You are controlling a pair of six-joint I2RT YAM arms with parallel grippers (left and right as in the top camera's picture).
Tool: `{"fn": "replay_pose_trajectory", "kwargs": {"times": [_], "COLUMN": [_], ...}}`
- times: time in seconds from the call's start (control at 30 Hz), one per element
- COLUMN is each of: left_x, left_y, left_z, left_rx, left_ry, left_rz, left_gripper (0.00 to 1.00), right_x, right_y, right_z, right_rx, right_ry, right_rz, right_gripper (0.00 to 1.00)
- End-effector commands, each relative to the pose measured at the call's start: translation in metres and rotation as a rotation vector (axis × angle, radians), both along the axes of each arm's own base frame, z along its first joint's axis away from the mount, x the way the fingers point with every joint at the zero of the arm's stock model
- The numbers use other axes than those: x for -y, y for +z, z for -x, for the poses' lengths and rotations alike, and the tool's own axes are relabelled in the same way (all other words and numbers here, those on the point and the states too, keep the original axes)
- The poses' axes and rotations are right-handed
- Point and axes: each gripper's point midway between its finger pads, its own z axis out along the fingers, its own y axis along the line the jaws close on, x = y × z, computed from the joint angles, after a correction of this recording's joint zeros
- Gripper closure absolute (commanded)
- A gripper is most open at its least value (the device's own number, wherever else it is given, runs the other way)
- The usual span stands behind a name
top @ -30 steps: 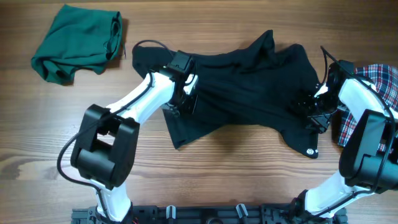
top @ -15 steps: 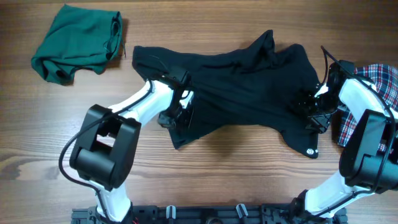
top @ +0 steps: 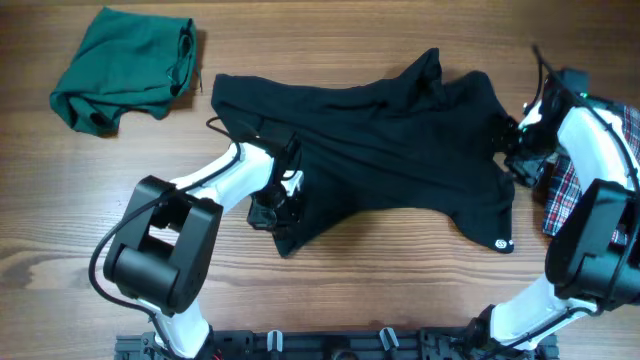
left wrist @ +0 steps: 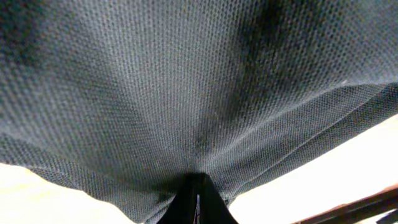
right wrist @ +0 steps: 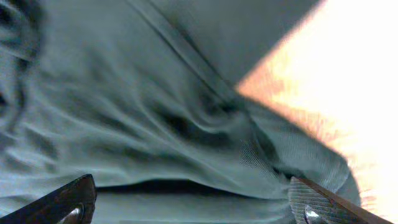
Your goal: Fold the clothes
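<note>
Left gripper (left wrist: 198,194) jaws clamped on black top (top: 400,130); right gripper (right wrist: 196,202) jaws apart.

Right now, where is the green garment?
In the overhead view, the green garment lies bunched at the far left corner of the table, apart from the black top spread out to its right.

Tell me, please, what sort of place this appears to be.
Likely a robotics lab bench rather than a home: a wooden table, a black mounting rail along its near edge, and a black top and green garment lying on it.
</note>
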Motion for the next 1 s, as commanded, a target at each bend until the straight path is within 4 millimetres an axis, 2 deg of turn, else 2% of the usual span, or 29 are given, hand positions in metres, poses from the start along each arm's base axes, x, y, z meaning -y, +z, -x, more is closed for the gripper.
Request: {"fn": "replay_pose_trajectory", "kwargs": {"times": [0.0, 0.07, 0.3, 0.37, 0.47, 0.57, 0.6, 0.63, 0.67, 0.73, 0.77, 0.8, 0.83, 0.87, 0.9, 0.97], "left_x": [-0.024, -0.023, -0.013, -0.009, 0.007, 0.018, 0.020, 0.020, 0.020, 0.022, 0.022, 0.023, 0.023, 0.023, 0.023, 0.023], "left_y": [-0.027, -0.027, -0.028, -0.025, -0.013, 0.000, 0.002, 0.003, 0.003, 0.004, 0.004, 0.004, 0.004, 0.004, 0.004, 0.004], "left_z": [0.032, 0.031, 0.025, 0.019, 0.001, -0.017, -0.021, -0.021, -0.021, -0.020, -0.020, -0.020, -0.020, -0.020, -0.020, -0.021], "left_rx": [-0.107, -0.101, -0.082, -0.061, -0.004, 0.057, 0.074, 0.075, 0.074, 0.070, 0.068, 0.067, 0.066, 0.066, 0.067, 0.070], "left_ry": [0.009, 0.010, 0.024, 0.025, 0.035, 0.036, 0.036, 0.036, 0.036, 0.038, 0.038, 0.039, 0.039, 0.039, 0.039, 0.039], "left_rz": [-0.129, -0.123, -0.074, -0.058, 0.017, 0.060, 0.070, 0.070, 0.071, 0.081, 0.083, 0.086, 0.086, 0.086, 0.086, 0.088], "left_gripper": [0.96, 0.96, 0.96, 0.96, 0.96, 0.96, 0.96, 0.96, 0.96, 0.96, 0.96, 0.96, 0.96, 0.96, 0.96, 0.96], "right_x": [0.007, 0.004, -0.039, -0.064, -0.106, -0.132, -0.143, -0.147, -0.146, -0.143, -0.141, -0.138, -0.137, -0.134, -0.129, -0.124], "right_y": [0.041, 0.054, 0.086, 0.099, 0.114, 0.109, 0.103, 0.093, 0.083, 0.058, 0.047, 0.038, 0.033, 0.028, 0.022, 0.016], "right_z": [-0.026, -0.037, -0.074, -0.088, -0.104, -0.115, -0.119, -0.124, -0.128, -0.138, -0.142, -0.146, -0.149, -0.151, -0.152, -0.153], "right_rx": [0.138, 0.199, 0.428, 0.505, 0.582, 0.579, 0.579, 0.570, 0.558, 0.535, 0.524, 0.519, 0.516, 0.510, 0.499, 0.492], "right_ry": [0.021, 0.051, 0.225, 0.311, 0.417, 0.422, 0.443, 0.448, 0.445, 0.443, 0.438, 0.436, 0.432, 0.425, 0.418, 0.444], "right_rz": [0.037, 0.021, -0.122, -0.136, -0.105, 0.017, 0.069, 0.105, 0.129, 0.140, 0.144, 0.152, 0.161, 0.181, 0.207, 0.250], "right_gripper": [0.00, 0.00, 0.01, 0.01, 0.01, 0.01, 0.01, 0.01, 0.06, 0.25, 0.37, 0.58, 0.66, 0.79, 0.88, 0.93]}}
